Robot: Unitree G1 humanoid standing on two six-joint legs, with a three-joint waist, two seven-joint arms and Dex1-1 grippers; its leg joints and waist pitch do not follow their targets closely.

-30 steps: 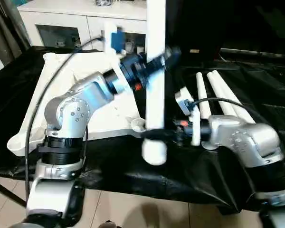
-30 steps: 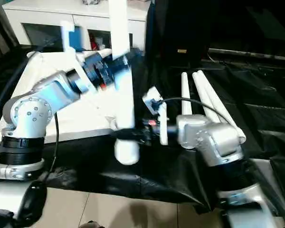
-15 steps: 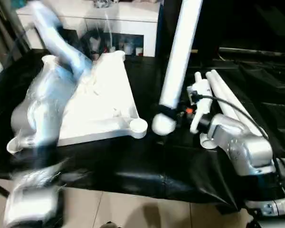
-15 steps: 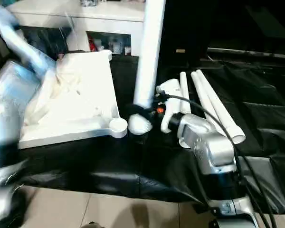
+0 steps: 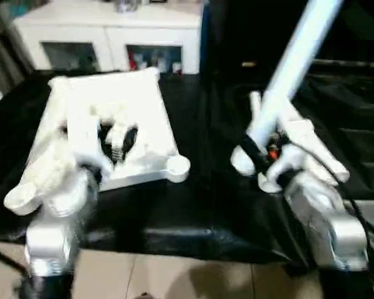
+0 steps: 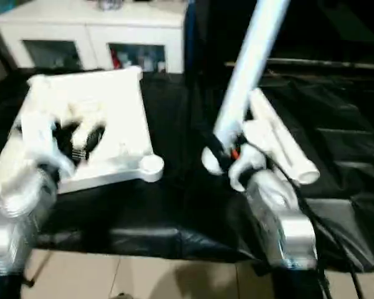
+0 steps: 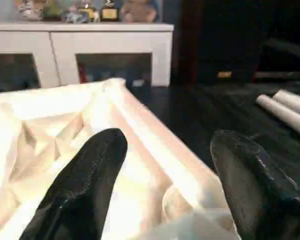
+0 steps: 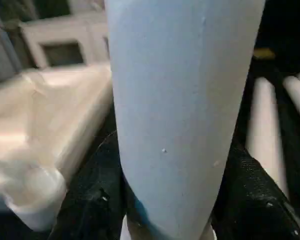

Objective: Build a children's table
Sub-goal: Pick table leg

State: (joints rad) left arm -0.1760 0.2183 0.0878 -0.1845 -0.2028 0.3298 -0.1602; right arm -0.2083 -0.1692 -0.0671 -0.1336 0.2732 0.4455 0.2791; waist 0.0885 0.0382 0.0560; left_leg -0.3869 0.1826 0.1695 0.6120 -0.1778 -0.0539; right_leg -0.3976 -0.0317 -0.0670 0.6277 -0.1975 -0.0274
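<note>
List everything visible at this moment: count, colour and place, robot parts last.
Tabletop: one, white, underside up, on the black cloth, robot's left.
Held leg: one, white, tilted, in the right gripper.
Spare legs: white, lying on the cloth behind the right arm; count unclear.
Cloth: one, black, covering the work surface.
Cabinet: one, white, glass doors, behind.
Left gripper: open, over the tabletop.
Right gripper: shut on the held leg.

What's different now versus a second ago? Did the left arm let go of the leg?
Yes. The left tool released the leg and dropped back, open, over the tabletop. The right tool alone grips the leg near its lower end, now swung right of the near corner socket and leaning right. Tabletop and spare legs stayed put.
</note>
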